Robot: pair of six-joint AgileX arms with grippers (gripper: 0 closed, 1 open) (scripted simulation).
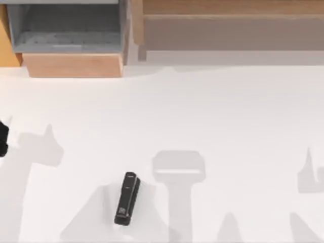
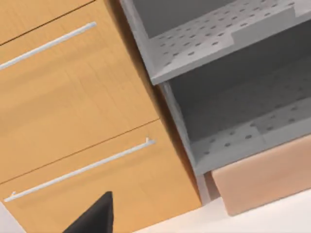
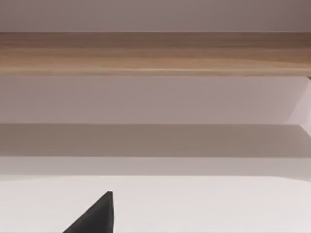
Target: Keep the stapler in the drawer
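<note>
The small black stapler lies flat on the white table near the front edge, left of centre, its length running front to back. An open grey rack stands at the back left, with a light tan base and a grey floor that looks bare. In the left wrist view, the rack's tan base and grey perforated shelves are close ahead. My left gripper is at the table's far left edge, well away from the stapler. A dark tip of my right gripper faces the shelf.
A wide brown wooden shelf unit runs along the back right. The shut orange drawers with white bar handles sit beside the grey rack. White tabletop lies between the stapler and the drawers.
</note>
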